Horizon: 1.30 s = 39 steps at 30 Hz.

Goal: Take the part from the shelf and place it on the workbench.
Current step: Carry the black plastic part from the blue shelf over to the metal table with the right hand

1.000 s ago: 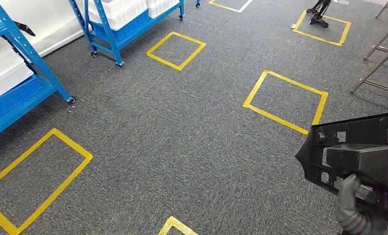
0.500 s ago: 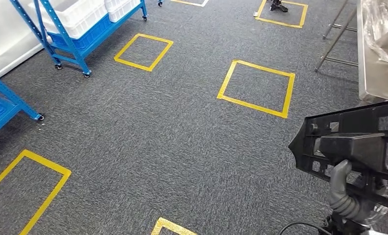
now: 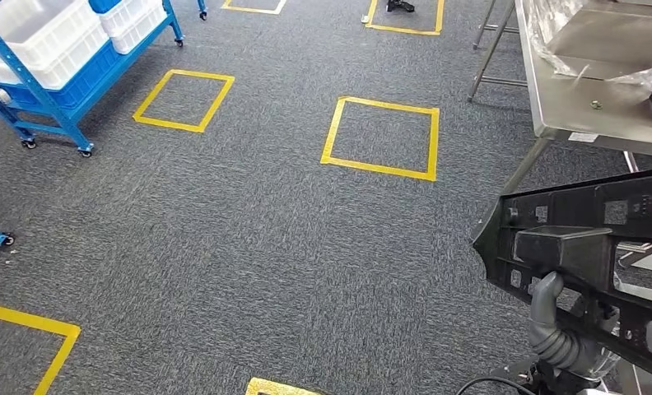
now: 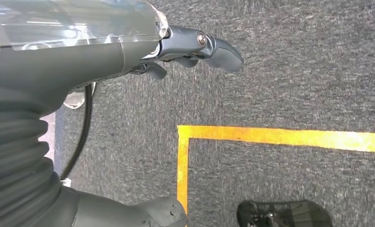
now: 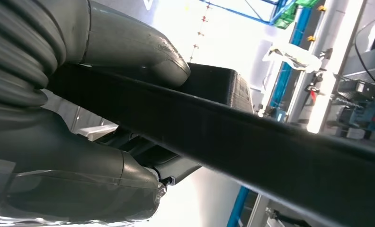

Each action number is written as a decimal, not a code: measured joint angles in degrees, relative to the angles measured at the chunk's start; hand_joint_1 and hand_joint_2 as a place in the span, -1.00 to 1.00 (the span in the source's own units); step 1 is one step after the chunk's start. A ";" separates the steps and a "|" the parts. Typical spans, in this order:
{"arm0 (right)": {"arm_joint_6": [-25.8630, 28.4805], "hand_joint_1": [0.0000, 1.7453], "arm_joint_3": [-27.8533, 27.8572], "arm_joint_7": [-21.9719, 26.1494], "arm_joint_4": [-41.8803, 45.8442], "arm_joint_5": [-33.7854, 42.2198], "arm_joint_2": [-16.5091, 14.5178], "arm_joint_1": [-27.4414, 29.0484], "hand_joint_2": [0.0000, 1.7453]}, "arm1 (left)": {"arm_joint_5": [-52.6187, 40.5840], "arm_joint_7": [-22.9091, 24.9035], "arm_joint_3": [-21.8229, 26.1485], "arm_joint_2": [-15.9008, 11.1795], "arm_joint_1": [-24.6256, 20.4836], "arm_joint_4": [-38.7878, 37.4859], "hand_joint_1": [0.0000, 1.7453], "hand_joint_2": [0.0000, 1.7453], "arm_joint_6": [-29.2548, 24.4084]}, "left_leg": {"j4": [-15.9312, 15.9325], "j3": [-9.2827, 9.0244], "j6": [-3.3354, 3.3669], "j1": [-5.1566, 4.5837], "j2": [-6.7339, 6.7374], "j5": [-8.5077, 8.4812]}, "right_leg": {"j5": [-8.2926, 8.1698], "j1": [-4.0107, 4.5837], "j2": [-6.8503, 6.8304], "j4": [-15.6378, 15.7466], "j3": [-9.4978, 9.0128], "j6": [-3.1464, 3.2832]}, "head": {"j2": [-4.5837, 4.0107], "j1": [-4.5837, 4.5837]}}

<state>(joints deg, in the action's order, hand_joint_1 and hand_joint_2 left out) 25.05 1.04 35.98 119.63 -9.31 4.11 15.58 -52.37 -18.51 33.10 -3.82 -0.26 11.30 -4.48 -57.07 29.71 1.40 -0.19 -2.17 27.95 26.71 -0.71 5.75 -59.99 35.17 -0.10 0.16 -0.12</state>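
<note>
Carrying the black plastic part [image 3: 590, 247], the right hand [image 3: 563, 333] gripped it from below, thumb pressed against its framed body (the right wrist view showed thumb and fingers clamped around a long black rail). The left hand [image 4: 129, 52] hung over the carpet, holding nothing, fingers slightly apart. Retrieval from the blue shelf [image 3: 51, 78] appeared complete. Remaining, by judgement: approach the steel workbench [image 3: 570, 103], ahead to the right, and set the part down.
</note>
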 joint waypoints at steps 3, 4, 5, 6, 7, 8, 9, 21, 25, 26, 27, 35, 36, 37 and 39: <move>0.22 1.00 -0.34 0.03 0.03 -0.29 0.00 -0.05 1.00 | -0.44 0.74 0.03 0.02 0.17 0.00 -1.00 1.00 0.05 | 0.79 -0.14 0.67 0.12 2.35 -0.51 | 5.10 0.19 -4.55 -8.25 3.86 -0.45 | 0.00 0.29; 0.23 1.00 -0.46 -0.02 0.03 -0.36 0.00 -0.05 1.00 | -0.55 0.94 0.05 0.02 0.24 0.00 -1.00 1.00 0.11 | 0.77 -0.08 0.71 0.12 3.19 -0.48 | 6.60 0.04 -5.01 -11.69 5.45 -0.70 | 0.00 0.32; 0.24 1.00 -0.56 -0.09 0.02 -0.40 0.00 -0.01 1.00 | -0.61 1.06 0.08 0.02 0.26 0.00 -1.00 1.00 0.20 | 0.72 -0.05 0.66 0.15 3.99 -0.41 | 7.14 -0.18 -5.21 -13.79 6.36 -0.94 | 0.00 0.32; 0.24 1.00 -0.61 -0.19 0.02 -0.44 0.00 0.02 1.00 | -0.64 1.13 0.10 0.02 0.24 0.00 -1.00 1.00 0.32 | 0.65 -0.04 0.52 0.21 4.75 -0.30 | 6.63 -0.43 -5.42 -13.93 6.28 -1.18 | 0.00 0.32; 0.24 1.00 -0.62 -0.29 0.02 -0.46 0.00 0.01 1.00 | -0.67 1.16 0.11 0.02 0.20 0.00 -1.00 1.00 0.49 | 0.52 -0.09 0.29 0.32 5.40 -0.13 | 5.18 -0.66 -5.83 -11.83 5.03 -1.42 | 0.00 0.32; 0.24 1.00 -0.62 -0.40 0.02 -0.48 0.00 -0.01 1.00 | -0.72 1.15 0.11 0.02 0.15 0.00 -1.00 1.00 0.69 | 0.29 -0.17 -0.03 0.43 5.99 0.13 | 3.33 -0.86 -6.72 -8.14 2.90 -1.64 | 0.01 0.33; 0.24 1.00 -0.63 -0.50 0.00 -0.49 0.00 -0.08 1.00 | -0.80 1.13 0.13 -0.03 0.14 0.00 -1.00 1.00 0.89 | -0.06 -0.18 -0.46 0.40 6.52 0.49 | 2.06 -0.77 -7.99 -4.48 0.85 -1.73 | 0.01 0.37; 0.15 1.00 -1.04 -0.63 -0.14 -0.30 -0.42 -0.25 1.00 | -2.16 1.00 0.20 -0.22 0.27 0.00 -1.00 1.00 1.72 | -17.75 6.98 -2.10 0.74 2.64 9.17 | 0.66 0.33 -3.48 0.45 -1.19 1.64 | 0.00 -0.13; 0.14 1.00 -1.04 -0.52 -0.28 -0.23 -0.81 -0.26 1.00 | -2.47 1.02 0.26 -0.45 0.34 0.00 -1.00 1.00 1.70 | -5.30 2.08 -0.45 0.12 -1.17 1.67 | 0.52 0.48 -0.54 0.41 -1.43 1.53 | 0.00 -0.09; 0.13 1.00 -1.04 -0.50 -0.31 -0.21 -0.89 -0.25 1.00 | -2.54 1.01 0.28 -0.59 0.37 0.00 -1.00 1.00 1.70 | -2.90 1.07 -0.20 -0.04 -2.36 0.86 | 0.38 0.34 0.12 0.40 -1.29 1.32 | 0.00 -0.15; 0.14 1.00 -1.04 -0.49 -0.33 -0.20 -0.95 -0.21 1.00 | -2.59 1.00 0.30 -0.75 0.36 0.00 -1.00 1.00 1.69 | -1.85 0.64 -0.06 -0.16 -3.01 0.76 | 0.19 0.15 0.79 0.43 -1.08 1.02 | 0.00 -0.20; 0.14 1.00 -1.10 -0.48 -0.57 -0.17 -1.15 -0.07 1.00 | -2.82 0.89 0.32 -0.94 0.46 0.00 -1.00 1.00 1.63 | 1.17 -0.08 1.00 -0.01 3.20 -0.98 | 6.97 0.10 -4.87 -12.13 5.43 -1.06 | 0.00 0.21; 0.13 1.00 -1.10 -0.48 -0.67 -0.16 -1.16 0.00 1.00 | -2.82 0.89 0.32 -0.93 0.51 0.00 -1.00 1.00 1.65 | 1.09 -0.02 0.95 0.00 4.09 -0.92 | 7.14 -0.10 -5.25 -13.71 6.05 -1.36 | 0.00 0.21; 0.13 1.00 -1.10 -0.48 -0.74 -0.16 -1.16 0.05 1.00 | -2.84 0.88 0.32 -0.93 0.50 0.00 -1.00 1.00 1.68 | 0.98 0.00 0.83 0.06 4.87 -0.84 | 6.15 -0.30 -5.55 -12.85 5.43 -1.63 | 0.00 0.22; 0.13 1.00 -1.10 -0.48 -0.79 -0.15 -1.16 0.06 1.00 | -2.93 0.80 0.32 -0.92 0.39 0.00 -1.00 1.00 1.84 | 0.55 -0.05 0.38 0.19 6.18 -0.47 | 2.79 -0.57 -7.30 -5.81 1.38 -1.98 | 0.00 0.25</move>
<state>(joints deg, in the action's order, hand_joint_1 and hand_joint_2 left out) 25.17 -0.07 35.50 118.84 -9.46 2.95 15.64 -55.30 -17.71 33.42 -4.74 0.13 11.30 -2.63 -56.52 29.66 1.78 0.00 4.01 27.48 29.50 -1.28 -1.55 -65.80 36.55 -2.07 0.16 0.13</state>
